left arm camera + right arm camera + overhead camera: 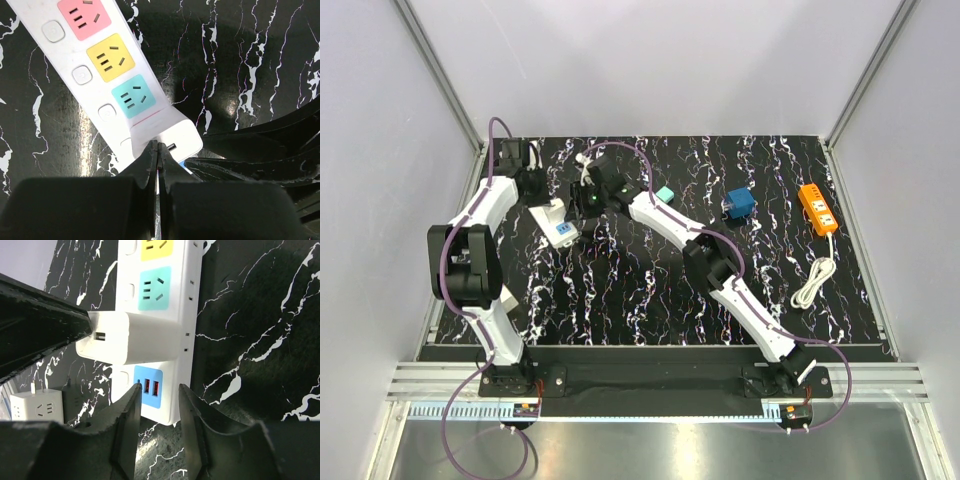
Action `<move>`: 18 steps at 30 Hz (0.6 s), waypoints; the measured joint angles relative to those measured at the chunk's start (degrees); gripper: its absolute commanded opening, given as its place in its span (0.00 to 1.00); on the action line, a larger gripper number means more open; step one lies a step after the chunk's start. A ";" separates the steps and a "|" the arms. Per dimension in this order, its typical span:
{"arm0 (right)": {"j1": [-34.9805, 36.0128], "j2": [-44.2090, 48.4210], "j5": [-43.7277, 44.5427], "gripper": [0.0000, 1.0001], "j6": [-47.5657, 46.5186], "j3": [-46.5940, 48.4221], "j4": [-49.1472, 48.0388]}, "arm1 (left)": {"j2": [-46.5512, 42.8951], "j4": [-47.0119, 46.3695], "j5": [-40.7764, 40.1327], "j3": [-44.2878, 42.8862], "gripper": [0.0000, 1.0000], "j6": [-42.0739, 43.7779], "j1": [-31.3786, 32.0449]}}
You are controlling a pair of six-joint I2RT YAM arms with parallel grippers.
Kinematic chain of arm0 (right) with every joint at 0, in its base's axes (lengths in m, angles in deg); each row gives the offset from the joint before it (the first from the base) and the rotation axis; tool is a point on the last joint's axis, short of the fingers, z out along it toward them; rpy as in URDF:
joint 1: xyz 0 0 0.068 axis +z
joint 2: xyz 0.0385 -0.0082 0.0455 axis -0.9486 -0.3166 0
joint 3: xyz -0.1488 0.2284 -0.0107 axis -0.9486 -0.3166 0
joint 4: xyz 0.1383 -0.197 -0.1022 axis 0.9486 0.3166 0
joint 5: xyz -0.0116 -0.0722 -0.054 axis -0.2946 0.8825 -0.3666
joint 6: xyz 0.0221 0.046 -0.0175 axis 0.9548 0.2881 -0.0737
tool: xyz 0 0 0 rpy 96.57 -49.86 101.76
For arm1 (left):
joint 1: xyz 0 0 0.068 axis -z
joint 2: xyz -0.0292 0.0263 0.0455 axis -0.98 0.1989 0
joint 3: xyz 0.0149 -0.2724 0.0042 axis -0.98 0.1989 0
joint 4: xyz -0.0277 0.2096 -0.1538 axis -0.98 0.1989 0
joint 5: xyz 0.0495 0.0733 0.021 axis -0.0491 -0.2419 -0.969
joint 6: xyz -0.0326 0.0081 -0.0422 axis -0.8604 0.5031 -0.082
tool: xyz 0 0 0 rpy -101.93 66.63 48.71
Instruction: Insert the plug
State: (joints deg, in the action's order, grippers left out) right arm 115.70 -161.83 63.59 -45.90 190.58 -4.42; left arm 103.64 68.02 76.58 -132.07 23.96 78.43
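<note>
Plainly the left hand [156, 146] sits closed against the white plug [135, 337] on the power strip [187, 290]; right hand [160, 390] stands open.

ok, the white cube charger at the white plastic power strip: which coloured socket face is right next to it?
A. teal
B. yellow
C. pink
A: in the right wrist view the white cube charger overlaps the white plastic power strip directly beside the teal socket face; the yellow socket face is one further along.
</note>
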 measured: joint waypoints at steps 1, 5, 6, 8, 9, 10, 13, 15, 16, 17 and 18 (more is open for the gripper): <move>0.00 0.02 -0.02 0.45 -0.13 -0.31 -0.04 | 0.00 0.20 0.04 -0.20 0.07 0.04 0.00; 0.00 2.34 0.42 0.56 -1.14 -5.99 -0.04 | 0.11 4.11 -0.92 -2.03 0.59 0.15 0.00; 0.00 3.26 0.50 0.59 -1.44 -7.76 0.31 | 0.09 4.70 -1.75 -2.56 0.65 -0.35 0.00; 0.00 6.10 1.49 0.66 -1.92 -12.46 0.55 | -0.31 5.29 -4.48 -2.82 0.75 -1.22 -0.02; 0.00 8.07 1.79 0.68 -2.23 -15.32 0.68 | -0.66 5.79 -6.03 -2.82 0.76 -1.79 -0.11; 0.00 10.16 2.08 0.69 -2.51 -17.97 0.90 | -1.03 6.21 -7.74 -2.82 0.76 -2.43 -0.24; 0.00 17.79 3.48 0.70 -3.43 -26.38 0.94 | -1.75 6.75 -11.21 -2.82 0.53 -4.31 -1.09; 0.00 22.16 4.44 0.70 -4.04 -30.64 0.28 | -1.70 6.71 -11.32 -2.82 0.35 -6.03 -2.64; 0.00 25.29 5.01 0.69 -4.48 -33.57 -0.22 | -1.55 6.73 -11.21 -2.82 0.28 -6.80 -3.56; 0.00 28.39 5.62 0.68 -4.90 -36.70 -0.63 | -1.29 6.73 -11.19 -2.82 0.14 -7.43 -4.44; 0.00 31.69 6.12 0.68 -5.31 -40.06 -1.46 | -0.92 6.73 -11.43 -2.82 0.09 -7.78 -5.07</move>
State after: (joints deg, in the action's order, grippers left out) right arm 115.70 -130.14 69.71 -51.21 150.51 -5.88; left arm 102.72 74.75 65.15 -134.89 16.18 73.36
